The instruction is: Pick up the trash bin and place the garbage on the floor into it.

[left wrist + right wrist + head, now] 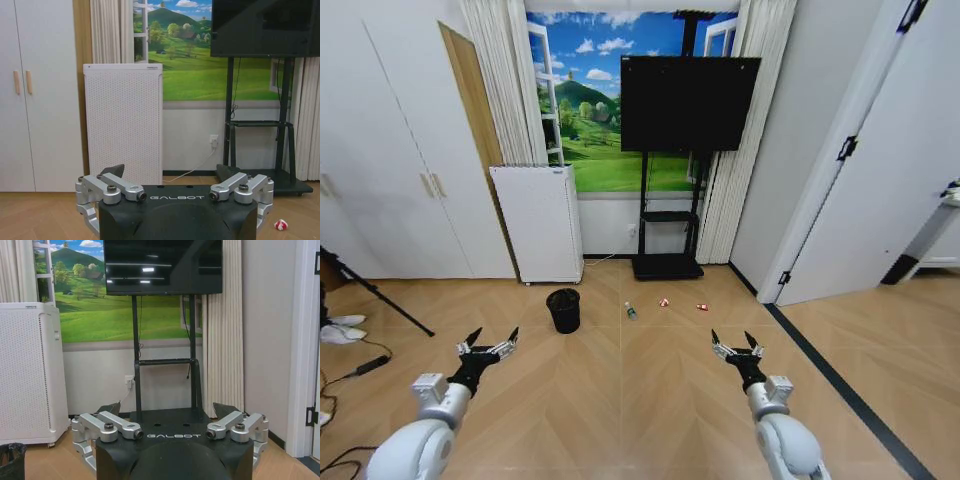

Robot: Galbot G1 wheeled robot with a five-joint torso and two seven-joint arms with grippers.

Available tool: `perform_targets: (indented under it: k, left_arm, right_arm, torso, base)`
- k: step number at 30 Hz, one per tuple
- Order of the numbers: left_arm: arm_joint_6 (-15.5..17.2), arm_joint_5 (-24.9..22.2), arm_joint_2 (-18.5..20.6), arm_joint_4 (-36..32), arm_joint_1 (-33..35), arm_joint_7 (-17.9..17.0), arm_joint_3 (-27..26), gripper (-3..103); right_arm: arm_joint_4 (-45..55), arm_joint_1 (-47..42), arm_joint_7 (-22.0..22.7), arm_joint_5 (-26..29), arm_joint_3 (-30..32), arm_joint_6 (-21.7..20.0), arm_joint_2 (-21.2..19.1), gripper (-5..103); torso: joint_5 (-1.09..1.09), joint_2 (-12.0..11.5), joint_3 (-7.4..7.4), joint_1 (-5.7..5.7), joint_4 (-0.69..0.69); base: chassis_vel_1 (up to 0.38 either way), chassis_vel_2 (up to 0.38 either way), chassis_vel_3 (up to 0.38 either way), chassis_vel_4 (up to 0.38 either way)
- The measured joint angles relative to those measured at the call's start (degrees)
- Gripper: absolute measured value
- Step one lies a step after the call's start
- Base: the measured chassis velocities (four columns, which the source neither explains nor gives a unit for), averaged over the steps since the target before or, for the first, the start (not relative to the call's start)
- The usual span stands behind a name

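The trash bin [563, 310] is a small black mesh basket standing upright on the wood floor, ahead of me and a little left; its rim also shows in the right wrist view [11, 460]. The garbage lies to its right: a clear bottle [630, 311] with a green label, then two red-and-white wrappers [664, 302] [702, 307]. One wrapper [281, 224] appears in the left wrist view. My left gripper [494, 334] [172, 172] and right gripper [732, 338] [167, 410] are both open, held low in front of me, well short of the bin and litter.
A tall white perforated appliance [538, 222] stands against the wall behind the bin. A TV on a black stand [688, 102] is beside it. A tripod leg [380, 295], cable and shoes [345, 328] are at the left. An open white door [870, 180] is at the right.
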Motion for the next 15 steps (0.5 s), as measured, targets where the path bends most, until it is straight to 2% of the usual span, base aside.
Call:
perform_targets:
  k: [15]
  left_arm:
    - [-0.02,0.03,0.09,0.23,-0.08,0.03,0.38,100]
  right_arm:
    - [0.04,-0.3,0.16,0.09,0.49,0.04,0.08,100]
  torso:
    - [0.0,0.0,0.0,0.0,0.0]
  base:
    - [0.0,0.0,0.0,0.0]
